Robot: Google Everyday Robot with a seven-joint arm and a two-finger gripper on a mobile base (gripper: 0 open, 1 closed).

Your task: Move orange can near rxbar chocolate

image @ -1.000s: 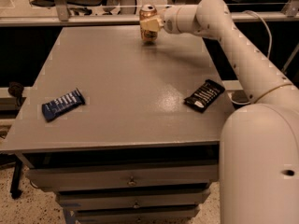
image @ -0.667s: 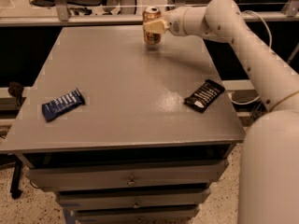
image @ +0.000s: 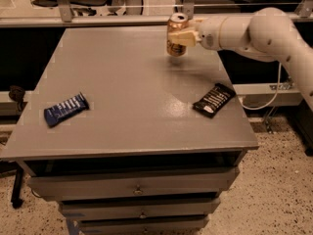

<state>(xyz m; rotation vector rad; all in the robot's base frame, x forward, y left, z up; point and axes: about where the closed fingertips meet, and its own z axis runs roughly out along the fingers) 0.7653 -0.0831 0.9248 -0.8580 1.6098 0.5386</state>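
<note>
The orange can (image: pixel 175 29) is upright and lifted a little above the far right part of the grey table (image: pixel 127 92). My gripper (image: pixel 180 35) comes in from the right and is shut on the can's side. The rxbar chocolate (image: pixel 213 100), a black wrapper with white stripes, lies flat near the table's right edge, well in front of the can and slightly right of it.
A blue wrapper with white stripes (image: pixel 65 109) lies near the table's left front. A rail (image: pixel 122 6) runs behind the table. Drawers (image: pixel 132 185) sit under the tabletop. My white arm (image: pixel 264 33) reaches over the right edge.
The gripper has carried the can to the right and slightly toward the front, keeping it lifted above the table.
</note>
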